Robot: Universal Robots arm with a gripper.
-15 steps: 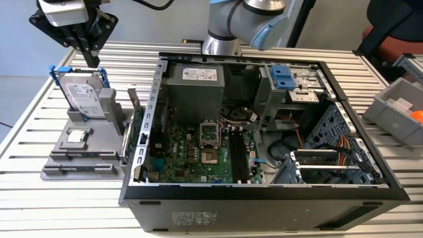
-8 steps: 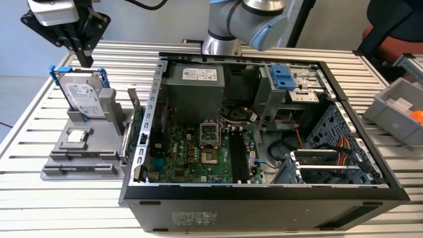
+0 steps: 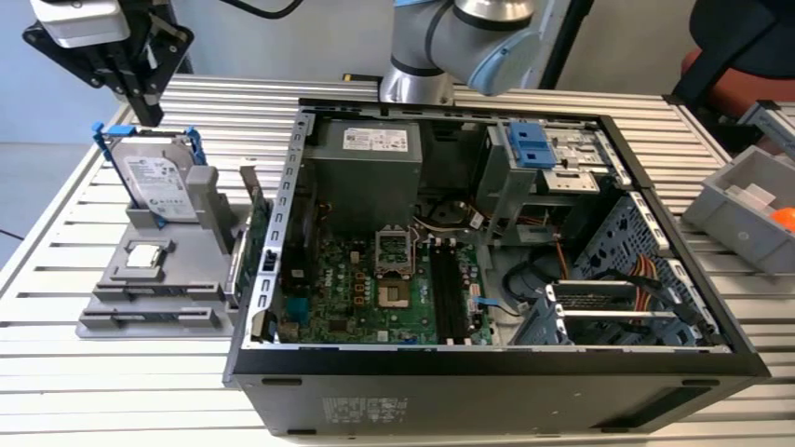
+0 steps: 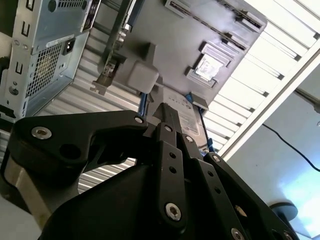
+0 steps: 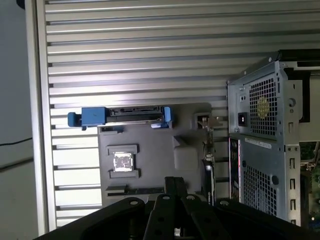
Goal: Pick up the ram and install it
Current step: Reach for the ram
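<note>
The ram (image 5: 135, 190) is a long, thin, dark stick set on its long edge in a slot of a gray holder (image 5: 150, 150). It lies below the jaws, apart from them and ungripped.

Arm (image 3: 423, 47): silver-grey tube, pale blue joint cap. Gripper (image 4: 167, 112): matte black linkage bars; silver screw heads at the pivots behind the fingers (image 4: 169, 125); pale grey housing further back.

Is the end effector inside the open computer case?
No, the end effector hangs above the hard drive in the grey holder, to the exterior view's left of the case.
</note>
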